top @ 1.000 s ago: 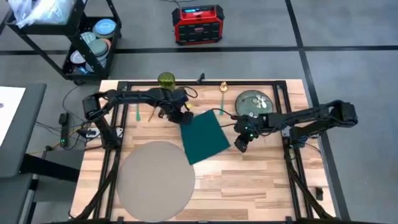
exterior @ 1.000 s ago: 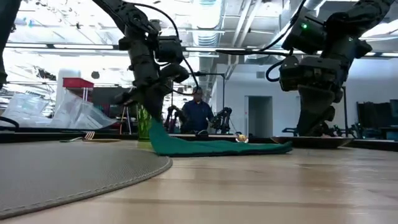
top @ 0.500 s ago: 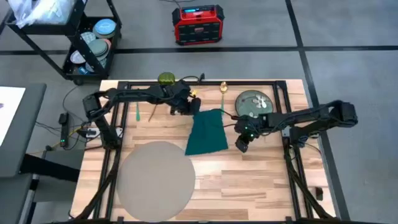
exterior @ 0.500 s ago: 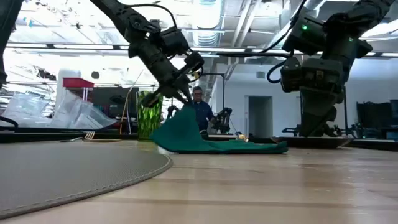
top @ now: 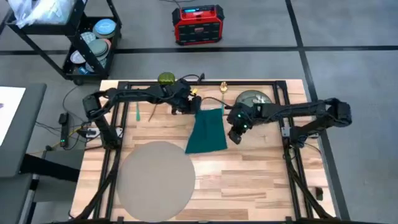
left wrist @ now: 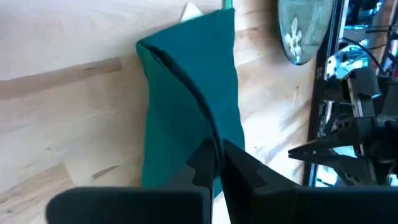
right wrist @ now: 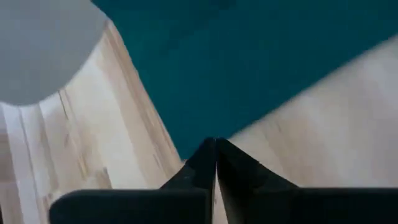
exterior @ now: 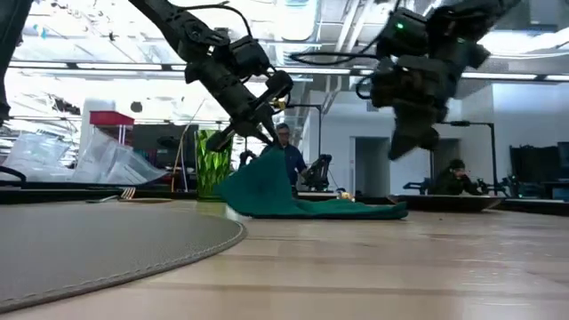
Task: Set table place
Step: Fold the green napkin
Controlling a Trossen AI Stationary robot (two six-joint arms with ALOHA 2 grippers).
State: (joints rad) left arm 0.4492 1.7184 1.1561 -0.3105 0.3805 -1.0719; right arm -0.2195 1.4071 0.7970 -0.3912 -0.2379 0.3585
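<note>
A dark green cloth lies on the table, its far left part raised in my left gripper, which is shut on it. In the low view the cloth rises like a tent to that gripper. My right gripper hovers shut just off the cloth's right edge, above the wood. The round grey-beige place mat lies flat at the near left. The dark green floral plate rests at the far right. My left gripper pinches a raised fold of the cloth between its two fingers, at the cloth's far left corner. The fingers slant down from the far left. That corner is lifted and hangs below them; the cloth's right part lies on the table.
A green glass stands at the far edge, a green-handled utensil lies at the far left, and a gold spoon lies beside the plate. Bare wood stretches along the near right of the table.
My left gripper has risen and moved toward the far edge, pulling the cloth's corner up; the cloth, flat and slanted before, now stands gathered and narrower. My right gripper has risen and moved toward the table's left, up to the cloth's right edge.
</note>
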